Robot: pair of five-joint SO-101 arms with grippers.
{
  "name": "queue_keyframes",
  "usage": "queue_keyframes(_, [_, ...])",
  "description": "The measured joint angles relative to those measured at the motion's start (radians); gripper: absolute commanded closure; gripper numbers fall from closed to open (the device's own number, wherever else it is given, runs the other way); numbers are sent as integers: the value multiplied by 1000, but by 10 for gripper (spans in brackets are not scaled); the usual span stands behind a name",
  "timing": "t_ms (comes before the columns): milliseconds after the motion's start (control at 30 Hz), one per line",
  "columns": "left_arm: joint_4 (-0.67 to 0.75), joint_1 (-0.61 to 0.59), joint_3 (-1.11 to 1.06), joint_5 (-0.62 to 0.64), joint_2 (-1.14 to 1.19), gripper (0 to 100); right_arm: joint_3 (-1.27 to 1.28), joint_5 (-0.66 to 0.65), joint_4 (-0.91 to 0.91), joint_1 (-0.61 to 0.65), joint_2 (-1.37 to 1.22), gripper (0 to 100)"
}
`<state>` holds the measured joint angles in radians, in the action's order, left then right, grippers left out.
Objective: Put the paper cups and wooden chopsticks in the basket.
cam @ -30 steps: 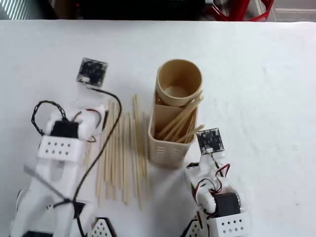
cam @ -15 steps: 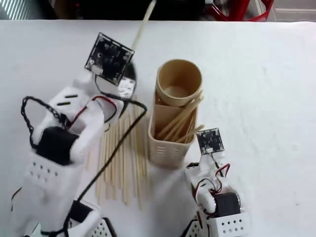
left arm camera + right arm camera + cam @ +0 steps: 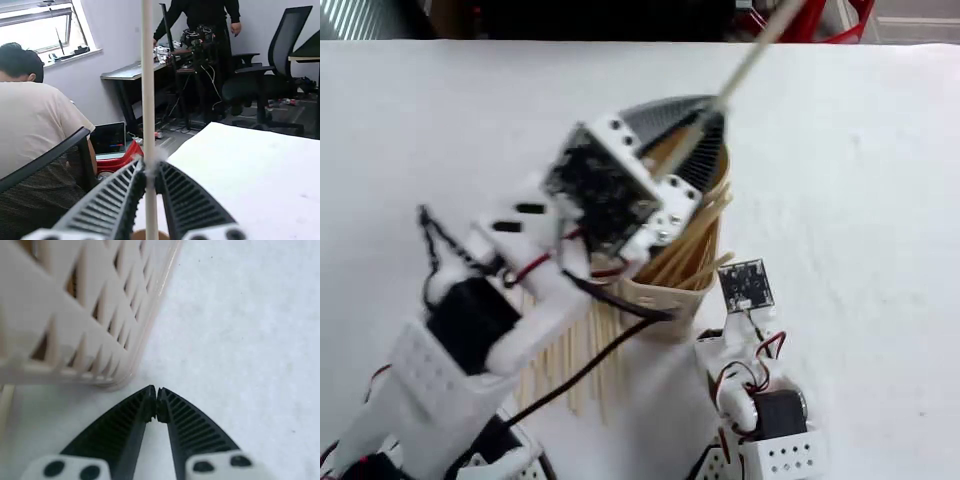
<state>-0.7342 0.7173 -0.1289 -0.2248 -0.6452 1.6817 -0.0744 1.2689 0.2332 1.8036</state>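
Note:
My left gripper [image 3: 698, 128] hangs above the paper cup end of the beige basket [image 3: 660, 300], shut on one wooden chopstick [image 3: 752, 50] that sticks up and away toward the far right. In the left wrist view the chopstick [image 3: 147, 75] stands upright between the fingers of that gripper [image 3: 148, 172]. Several chopsticks [image 3: 695, 245] lean inside the basket. More chopsticks [image 3: 570, 370] lie loose on the table left of it, partly under the left arm. The paper cup is mostly hidden. My right gripper [image 3: 157, 407] rests shut and empty on the table by the basket's corner [image 3: 75, 320].
The right arm [image 3: 760, 400] sits low at the front, right of the basket. White table stretches to the right and far side. Chairs, desks and people fill the room beyond the table's far edge.
The left arm rose from the loose pile with one chopstick and swung right, from beside the basket to above it. The right arm stayed still.

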Motion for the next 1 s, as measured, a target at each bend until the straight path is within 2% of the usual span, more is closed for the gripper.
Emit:
queue_keyframes(167, [9, 63, -18, -2, 18, 979, 0, 0, 0, 0, 0, 979])
queue_keyframes(467, [11, 66, -106, -2, 25, 977, 0, 0, 0, 0, 0, 979])
queue_keyframes(733, [12, -9, -178, -2, 26, 976, 0, 0, 0, 0, 0, 979])
queue_keyframes(1000, [12, -21, -311, -58, -8, 977, 0, 0, 0, 0, 0, 979])
